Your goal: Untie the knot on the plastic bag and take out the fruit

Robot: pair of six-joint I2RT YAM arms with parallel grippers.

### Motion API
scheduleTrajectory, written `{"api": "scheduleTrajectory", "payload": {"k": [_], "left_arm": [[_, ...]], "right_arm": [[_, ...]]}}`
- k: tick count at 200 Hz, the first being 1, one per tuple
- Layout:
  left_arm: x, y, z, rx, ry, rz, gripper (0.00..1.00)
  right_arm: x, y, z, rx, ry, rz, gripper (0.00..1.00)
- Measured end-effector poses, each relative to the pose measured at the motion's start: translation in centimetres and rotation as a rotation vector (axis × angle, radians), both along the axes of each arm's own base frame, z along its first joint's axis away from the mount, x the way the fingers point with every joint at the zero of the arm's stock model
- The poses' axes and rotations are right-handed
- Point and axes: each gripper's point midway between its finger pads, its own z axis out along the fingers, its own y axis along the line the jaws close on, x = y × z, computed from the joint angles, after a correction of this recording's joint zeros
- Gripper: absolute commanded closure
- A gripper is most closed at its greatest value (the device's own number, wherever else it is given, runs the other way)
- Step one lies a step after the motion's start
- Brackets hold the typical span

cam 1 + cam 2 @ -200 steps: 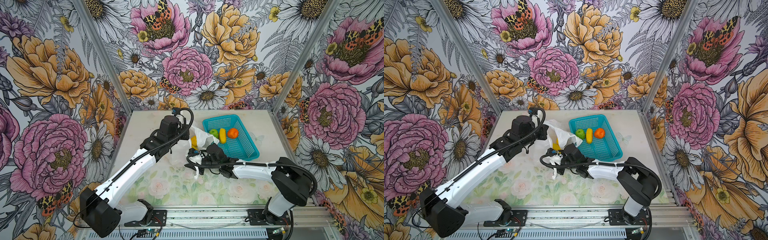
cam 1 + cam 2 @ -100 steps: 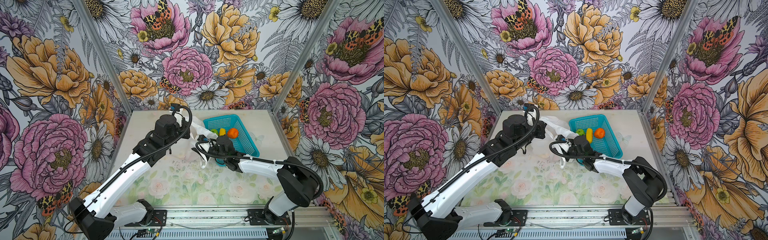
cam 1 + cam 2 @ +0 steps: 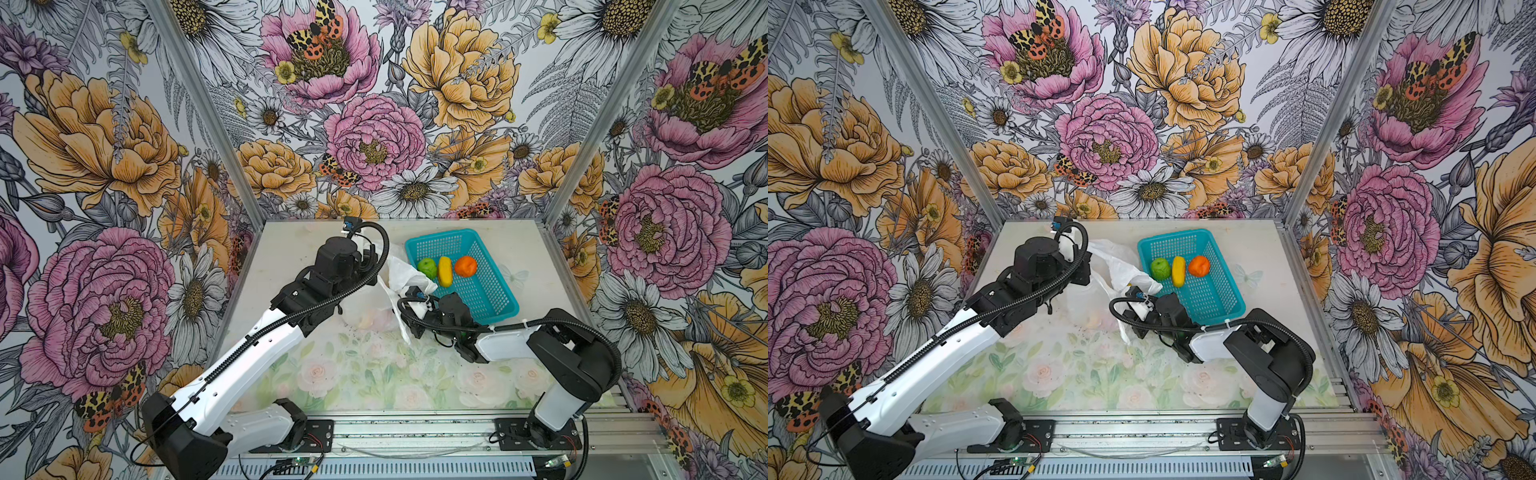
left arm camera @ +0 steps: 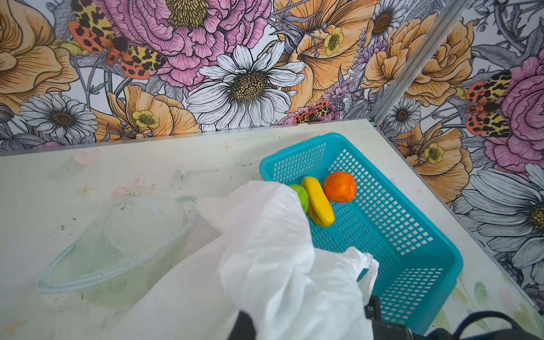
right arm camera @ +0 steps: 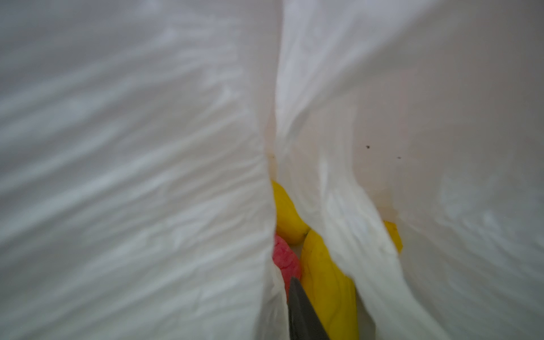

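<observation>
The plastic bag is thin, white and crinkly, and it hangs between my two grippers beside the basket. My left gripper is shut on its upper edge, with the plastic draped over the jaws. My right gripper pokes into the bag's mouth. One dark finger lies against a yellow fruit, and the other finger is hidden by plastic. Deeper in lie a pink-red ball and another yellow fruit. The knot is out of view.
The teal mesh basket stands at the back right. It holds a green apple, a yellow oblong fruit and an orange. Flowered walls close three sides, and a metal rail runs along the front.
My right gripper rose toward the basket's near corner, then dropped back to the bag's mouth. My left gripper barely moved, still holding the bag up. The basket's fruit has not moved.
</observation>
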Motion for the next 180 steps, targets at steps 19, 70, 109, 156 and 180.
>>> {"api": "scheduleTrajectory", "payload": {"k": [19,70,109,156,180], "left_arm": [[0.4,0.0,-0.6,0.011,0.012,0.008,1.0],[0.7,-0.4,-1.7,0.027,0.036,0.004,1.0],[1.1,0.0,-2.0,0.026,0.043,0.022,1.0],[1.8,0.8,-3.5,0.053,0.071,0.056,1.0],[1.8,1.1,-3.3,0.05,0.067,0.062,1.0]], "right_arm": [[-0.5,0.1,0.3,0.031,-0.007,0.002,0.66],[-2.3,5.5,-0.5,0.043,0.034,0.118,0.74],[-5.9,8.9,-0.8,0.029,0.069,0.257,0.85],[-10.3,13.8,1.5,0.031,0.046,0.399,0.87],[-11.4,14.2,0.8,-0.01,0.039,0.406,0.64]]}}
